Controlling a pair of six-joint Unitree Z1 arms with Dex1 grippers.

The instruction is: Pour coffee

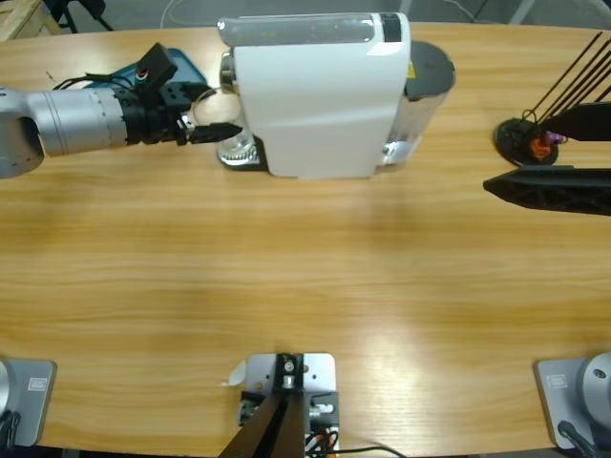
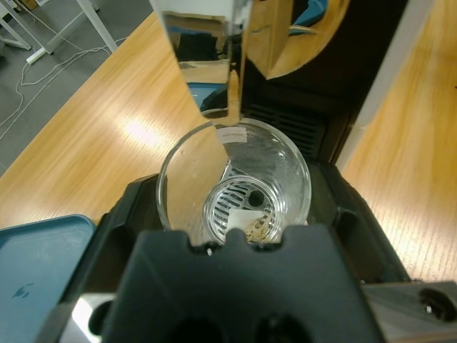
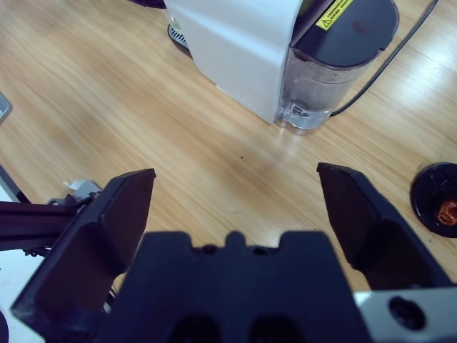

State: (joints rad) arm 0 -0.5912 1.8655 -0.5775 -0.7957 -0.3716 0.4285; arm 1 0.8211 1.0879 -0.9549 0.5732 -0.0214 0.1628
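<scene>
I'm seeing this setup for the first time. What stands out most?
A white coffee machine dominates the far middle of the wooden table. The left gripper reaches in from the side to a clear glass cup standing on the machine's drip grate under the spout. The right gripper hangs open over bare wood.

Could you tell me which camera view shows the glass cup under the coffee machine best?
The left wrist view: it looks straight down into the cup between the left fingers. The high view shows much of it beside the machine, partly covered by the left gripper. The right wrist view doesn't clearly show it.
</scene>
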